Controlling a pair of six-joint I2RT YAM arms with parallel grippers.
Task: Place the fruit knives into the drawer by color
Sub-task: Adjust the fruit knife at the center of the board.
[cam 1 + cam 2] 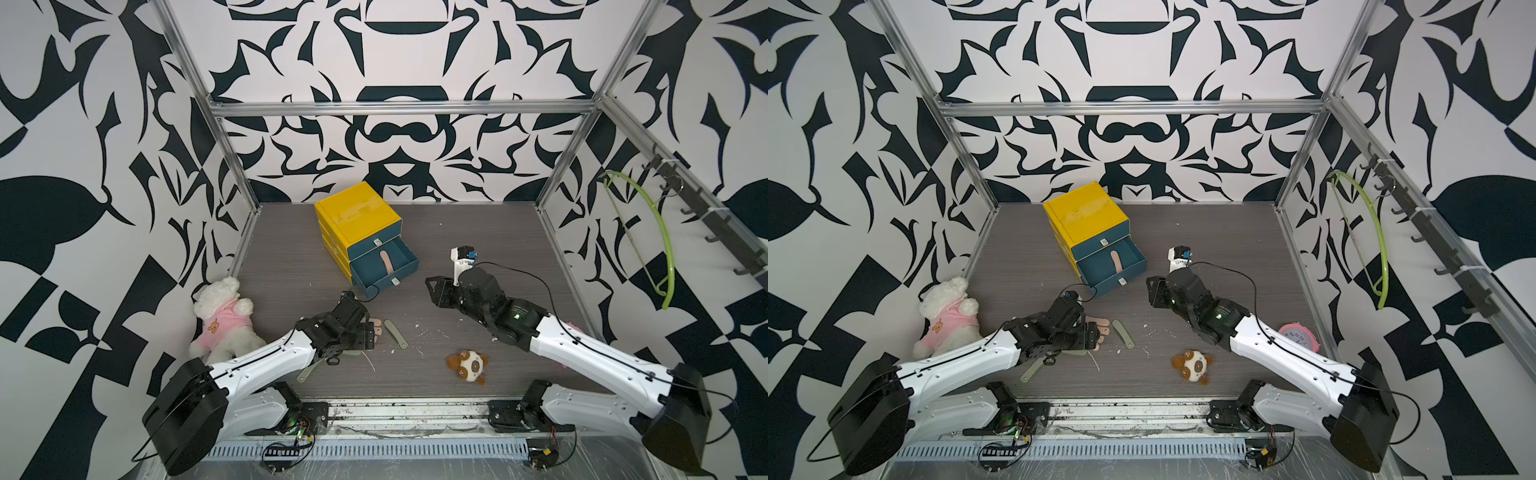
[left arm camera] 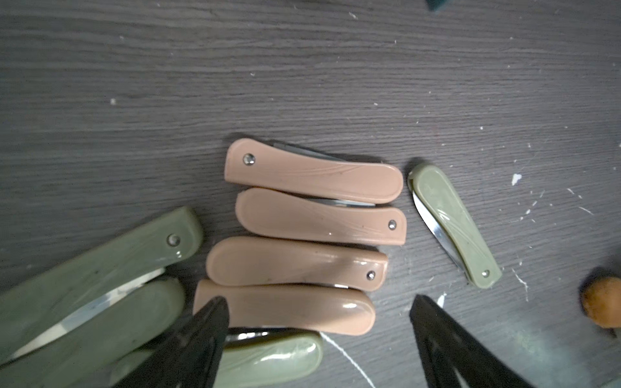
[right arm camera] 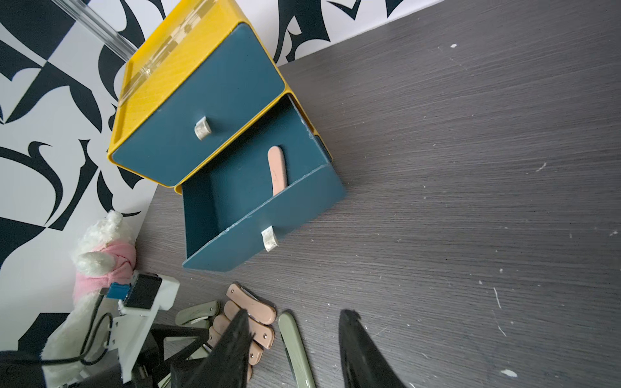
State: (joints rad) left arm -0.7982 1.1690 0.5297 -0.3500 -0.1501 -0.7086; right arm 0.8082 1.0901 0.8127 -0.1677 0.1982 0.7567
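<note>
In both top views the left arm covers most of the knife cluster at lower centre-left of the frame. Only the rounded ends of the peach knives (image 1: 376, 327) peep out beside the left gripper (image 1: 371, 332). The pink clock (image 1: 1301, 336) is half hidden behind the right arm. The bottom drawer is mostly hidden under the open middle drawer (image 3: 302, 201).

The left wrist view shows 4 peach knives lying side by side and touching, their long axes parallel to the line between the 2 fingertips. The left gripper's jaws stand apart over the 4th knife (image 2: 285, 310). 1 fingertip overlaps its end and the other is clear of it, and contact cannot be told. The lone olive knife (image 2: 453, 225) lies just beside the row. In a top view it runs from upper left to lower right. 3 more olive knives (image 2: 100, 258) are cut off by the frame edge or the finger.

The right gripper (image 3: 295, 312) hangs right of centre, jaws apart and empty, near the drawer front. The yellow cabinet (image 1: 357, 208) sits upper centre on the table. 1 peach knife (image 1: 388, 262) lies in the middle drawer, long axis front to back.
</note>
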